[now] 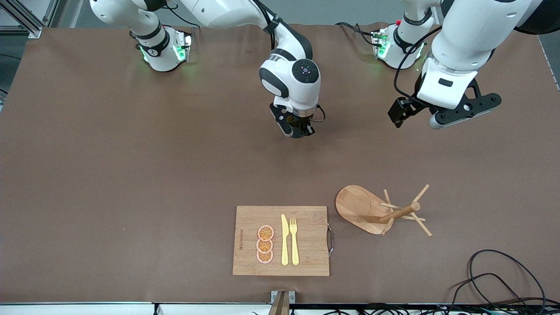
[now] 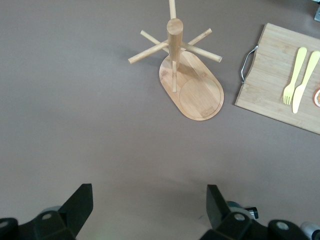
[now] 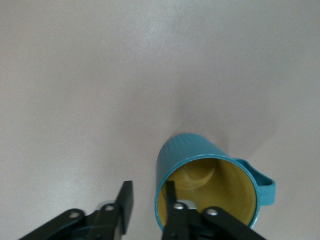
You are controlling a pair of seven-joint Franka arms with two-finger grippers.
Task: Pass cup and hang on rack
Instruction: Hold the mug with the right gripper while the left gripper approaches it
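Brown-covered table [image 1: 131,175] carries a wooden cutting board [image 1: 306,258] at the edge nearest the front camera; just beside it, toward the left arm's end, stands the rack [image 1: 363,210] (oval base flat on the cover). The cup [image 3: 207,192] sits upright mid-table; black cables [image 1: 503,280] lie at the near corner.

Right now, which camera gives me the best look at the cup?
The right wrist view: the cup is low in the frame, yellow inside and handle visible, with the right gripper straddling its rim. In the front view that gripper hides it; the left wrist view shows none of it.
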